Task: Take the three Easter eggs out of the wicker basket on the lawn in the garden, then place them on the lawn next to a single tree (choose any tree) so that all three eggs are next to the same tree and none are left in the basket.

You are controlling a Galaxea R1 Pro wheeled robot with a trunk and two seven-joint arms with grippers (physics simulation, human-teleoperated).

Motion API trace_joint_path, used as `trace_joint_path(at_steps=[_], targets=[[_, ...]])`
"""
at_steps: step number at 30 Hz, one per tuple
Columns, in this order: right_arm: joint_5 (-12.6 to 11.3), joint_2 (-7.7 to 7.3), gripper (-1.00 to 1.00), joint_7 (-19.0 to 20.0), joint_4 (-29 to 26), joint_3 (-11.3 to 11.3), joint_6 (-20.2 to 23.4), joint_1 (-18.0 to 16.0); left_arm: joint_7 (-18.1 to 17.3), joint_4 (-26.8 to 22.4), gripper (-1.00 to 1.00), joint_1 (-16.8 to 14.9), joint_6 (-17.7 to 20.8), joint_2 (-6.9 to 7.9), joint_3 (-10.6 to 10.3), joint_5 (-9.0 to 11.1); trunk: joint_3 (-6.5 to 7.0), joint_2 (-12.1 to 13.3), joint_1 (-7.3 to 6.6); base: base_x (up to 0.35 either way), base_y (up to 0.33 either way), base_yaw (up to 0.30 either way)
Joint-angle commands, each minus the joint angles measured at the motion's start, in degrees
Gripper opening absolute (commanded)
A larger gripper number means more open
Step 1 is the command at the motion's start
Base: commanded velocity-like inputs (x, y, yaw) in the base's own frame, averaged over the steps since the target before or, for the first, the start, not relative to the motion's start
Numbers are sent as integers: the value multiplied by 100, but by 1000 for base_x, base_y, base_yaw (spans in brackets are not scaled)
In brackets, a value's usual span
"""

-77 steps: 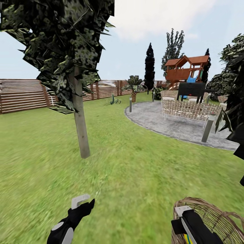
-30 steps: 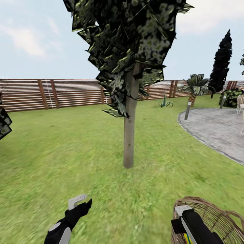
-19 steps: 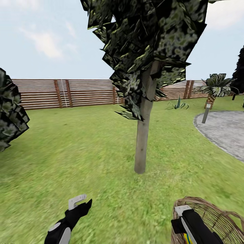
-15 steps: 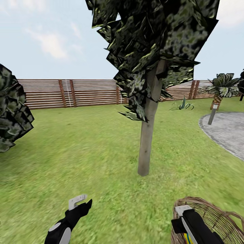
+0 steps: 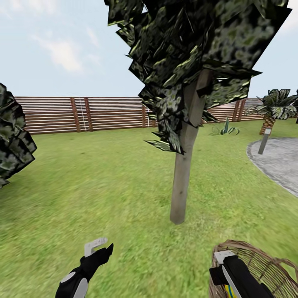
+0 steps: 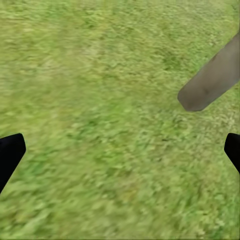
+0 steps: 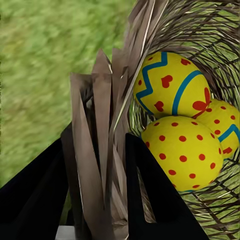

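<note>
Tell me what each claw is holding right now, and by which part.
Right claw is shut on the wicker basket, gripping its rim, eggs inside. Left claw is open over the lawn, holding nothing.

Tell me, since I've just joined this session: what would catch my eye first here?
The tree stands straight ahead on the lawn, its dark leaf mass overhead. Low at the right, the right gripper grips the wicker basket by its rim, with three yellow painted eggs inside. The left gripper hangs open over grass.
</note>
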Motion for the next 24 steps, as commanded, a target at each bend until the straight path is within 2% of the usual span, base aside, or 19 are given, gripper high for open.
trace_joint_path(at_steps=[1,24], targets=[[101,-6,-100,29,-7,13,25,-5,29,-10,100,-3,32,-3,4,60,-6,-4,3,341,0,0],[110,3,-100,33,-24,14,16,-3,20,-27,100,-3,32,4,4,78,-6,-4,3,341,0,0]])
